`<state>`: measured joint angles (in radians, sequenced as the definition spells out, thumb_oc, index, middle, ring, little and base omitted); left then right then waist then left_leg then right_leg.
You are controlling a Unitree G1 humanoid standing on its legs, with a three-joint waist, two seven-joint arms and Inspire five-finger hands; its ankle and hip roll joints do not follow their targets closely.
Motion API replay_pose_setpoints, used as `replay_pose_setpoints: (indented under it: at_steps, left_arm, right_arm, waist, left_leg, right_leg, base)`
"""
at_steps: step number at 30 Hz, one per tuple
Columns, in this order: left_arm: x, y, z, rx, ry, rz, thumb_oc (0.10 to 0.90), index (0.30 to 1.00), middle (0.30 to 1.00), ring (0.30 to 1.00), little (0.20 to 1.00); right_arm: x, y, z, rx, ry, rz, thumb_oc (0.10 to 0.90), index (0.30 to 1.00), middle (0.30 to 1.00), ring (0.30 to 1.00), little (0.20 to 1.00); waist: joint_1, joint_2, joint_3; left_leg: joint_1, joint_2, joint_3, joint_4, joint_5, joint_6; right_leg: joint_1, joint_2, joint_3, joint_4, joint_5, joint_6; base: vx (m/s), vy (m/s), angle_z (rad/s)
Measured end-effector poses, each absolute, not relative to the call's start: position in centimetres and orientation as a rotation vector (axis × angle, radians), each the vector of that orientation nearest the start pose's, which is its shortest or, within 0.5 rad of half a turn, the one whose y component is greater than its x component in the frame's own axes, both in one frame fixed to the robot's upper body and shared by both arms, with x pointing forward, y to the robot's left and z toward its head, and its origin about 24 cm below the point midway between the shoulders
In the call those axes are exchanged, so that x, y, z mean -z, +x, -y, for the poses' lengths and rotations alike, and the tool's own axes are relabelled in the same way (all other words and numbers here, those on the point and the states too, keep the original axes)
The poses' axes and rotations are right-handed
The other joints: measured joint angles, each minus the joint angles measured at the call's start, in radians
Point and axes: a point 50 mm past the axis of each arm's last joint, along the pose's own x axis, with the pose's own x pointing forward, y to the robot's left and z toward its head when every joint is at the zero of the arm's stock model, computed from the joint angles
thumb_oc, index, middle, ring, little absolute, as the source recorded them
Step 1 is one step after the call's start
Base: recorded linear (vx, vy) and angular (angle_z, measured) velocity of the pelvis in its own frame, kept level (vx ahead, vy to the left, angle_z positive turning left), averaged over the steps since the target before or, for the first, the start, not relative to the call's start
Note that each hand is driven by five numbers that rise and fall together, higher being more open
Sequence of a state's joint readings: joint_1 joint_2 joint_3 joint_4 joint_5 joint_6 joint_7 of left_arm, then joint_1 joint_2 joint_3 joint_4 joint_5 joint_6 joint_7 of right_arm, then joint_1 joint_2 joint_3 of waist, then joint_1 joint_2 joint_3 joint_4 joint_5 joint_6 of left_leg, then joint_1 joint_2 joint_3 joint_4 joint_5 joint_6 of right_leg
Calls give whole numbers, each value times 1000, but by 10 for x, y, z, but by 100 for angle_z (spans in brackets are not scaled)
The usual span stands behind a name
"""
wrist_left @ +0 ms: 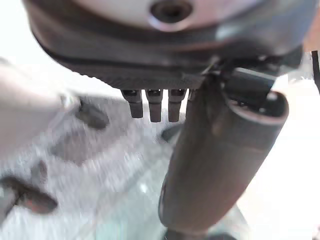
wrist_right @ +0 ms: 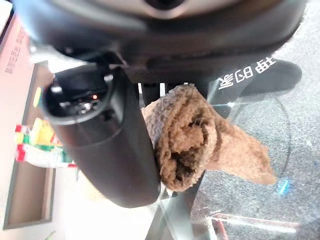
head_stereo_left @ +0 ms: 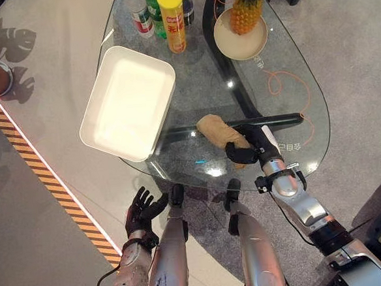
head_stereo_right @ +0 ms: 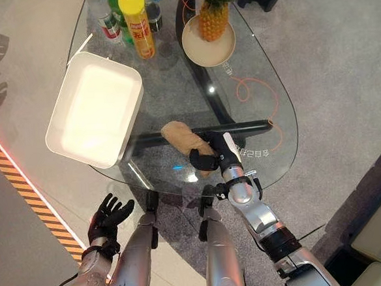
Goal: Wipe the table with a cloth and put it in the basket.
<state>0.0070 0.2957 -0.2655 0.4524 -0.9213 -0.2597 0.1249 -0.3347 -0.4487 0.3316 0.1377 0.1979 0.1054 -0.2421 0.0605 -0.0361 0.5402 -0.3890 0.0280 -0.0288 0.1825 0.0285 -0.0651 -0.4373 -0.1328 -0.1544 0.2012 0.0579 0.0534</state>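
Dark left hand (head_stereo_left: 143,212) hangs off table's near edge at 7 o'clock, fingers spread, holding nothing. White rectangular plastic basket (head_stereo_left: 129,101) sits on oval glass table (head_stereo_left: 291,90) at 10 o'clock, one corner overhanging rim. Yellow can (head_stereo_left: 172,18) and bottles (head_stereo_left: 141,14) stand at 12 o'clock; pineapple (head_stereo_left: 245,8) on cream round plate (head_stereo_left: 239,44) at 1 o'clock. Brown fuzzy cloth (head_stereo_left: 219,133) is held bunched above glass near centre, near end clamped in dark right hand (head_stereo_left: 248,151), fingers curled round it.
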Motion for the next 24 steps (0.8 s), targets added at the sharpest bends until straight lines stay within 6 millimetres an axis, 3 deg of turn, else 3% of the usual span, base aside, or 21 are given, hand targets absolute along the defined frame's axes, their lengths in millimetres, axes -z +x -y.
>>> replay_pose_setpoints:
  at_steps: [8, 14, 19, 24]
  left_arm:
    - [16, 232, -178, -23, -743, -248, 800, 900, 900, 900, 900]
    - [13, 226, -164, 134, -937, -251, 800, 900, 900, 900, 900]
    - [-2, 218, -159, 258, -1131, -157, 800, 900, 900, 900, 900]
    - [-11, 218, -153, 355, -1201, -99, 800, 900, 900, 900, 900]
  right_arm:
    - [-85, 291, 168, -94, -226, 75, 100, 300, 300, 300, 200]
    - [-92, 287, 170, -105, -172, 124, 100, 300, 300, 300, 200]
    - [-95, 278, 186, -62, -99, 162, 100, 300, 300, 300, 200]
    - [-103, 273, 185, -108, -13, 206, 100, 300, 300, 300, 200]
  waist:
    - [10, 17, 1]
    - [12, 17, 1]
    - [15, 17, 1]
    - [-5, 15, 2]
  left_leg:
    - [23, 1, -3, -10, 0, 1]
    - [24, 1, -3, -12, 0, 1]
    - [42, 1, -2, -19, -1, 2]
    - [49, 2, 4, -23, -2, 5]
  right_leg:
    - [19, 0, -4, 0, -14, 2]
    - [20, 0, -4, 0, -14, 1]
    - [35, 0, -3, -1, -17, 1]
    - [41, 2, 0, -9, -18, 2]
  base:
    - [3, -1, 1]
    - [0, 0, 0]
    - [14, 1, 0]
    - [25, 2, -3]
